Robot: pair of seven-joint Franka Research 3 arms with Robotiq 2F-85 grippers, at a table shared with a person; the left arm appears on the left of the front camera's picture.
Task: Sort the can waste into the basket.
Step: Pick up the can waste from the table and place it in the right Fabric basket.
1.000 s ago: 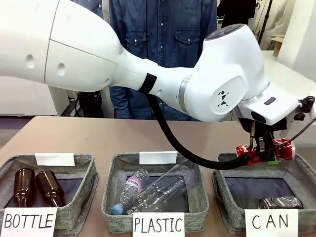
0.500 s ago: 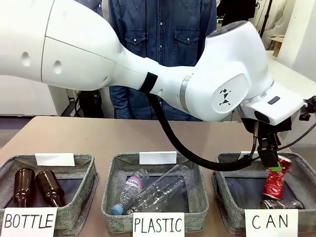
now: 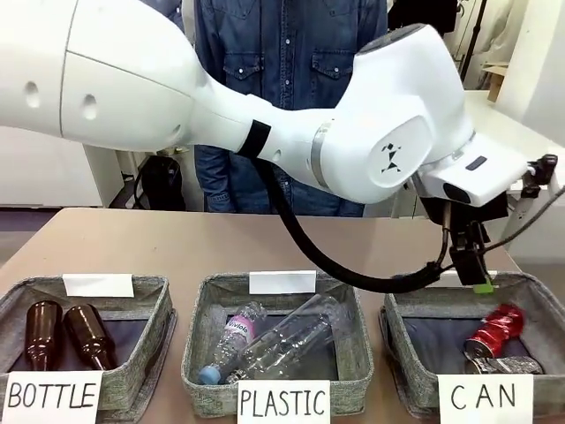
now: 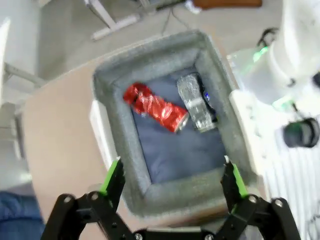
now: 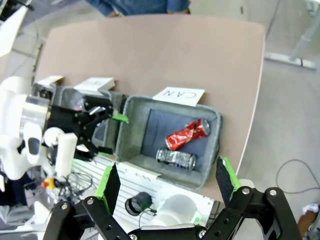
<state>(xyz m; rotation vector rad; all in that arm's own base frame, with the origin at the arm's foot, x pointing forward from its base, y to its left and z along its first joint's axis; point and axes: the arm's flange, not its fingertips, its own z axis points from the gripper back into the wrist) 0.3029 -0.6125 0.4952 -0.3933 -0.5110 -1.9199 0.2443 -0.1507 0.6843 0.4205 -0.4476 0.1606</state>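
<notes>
Hovering with jaws spread and empty, the left gripper (image 4: 172, 175) sits right above the basket (image 4: 117, 125), red can (image 4: 155, 106) and dark can (image 4: 196, 102) lying side by side below.

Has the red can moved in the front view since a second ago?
Yes. The red can has dropped from above the far rim of the CAN basket and lies inside it beside the dark can.

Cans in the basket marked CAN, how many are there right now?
2. The red can lies slantwise on the lining of the CAN basket; the silver-ended dark can lies beside it, by one wall. None look hidden.
</notes>
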